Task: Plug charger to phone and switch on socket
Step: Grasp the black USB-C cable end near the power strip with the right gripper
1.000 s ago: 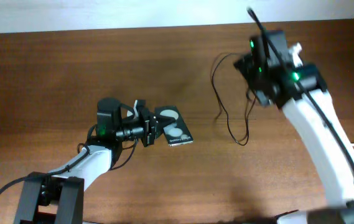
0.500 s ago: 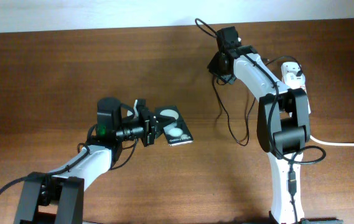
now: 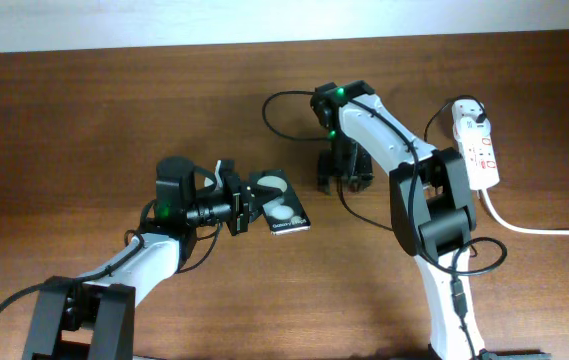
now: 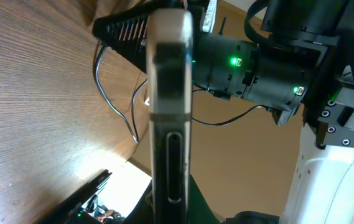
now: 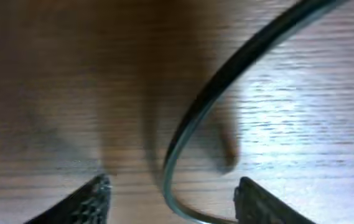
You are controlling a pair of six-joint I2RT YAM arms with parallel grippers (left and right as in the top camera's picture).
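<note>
Above the tabletop, phone is held center-left, its left end betw. the fingers of my L claw. My R claw is near, to its right. The charger cable loops behind it. The socket lies far right, well apart from both.

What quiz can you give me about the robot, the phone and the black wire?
1. True or false: the left fingers grip the phone.
2. What runs between the open right fingers? A) the charger's cable B) the phone C) a spoon
3. Fill in: the socket lies nearer the ____ fingers.

Key: 1 true; 2 A; 3 right.
</note>
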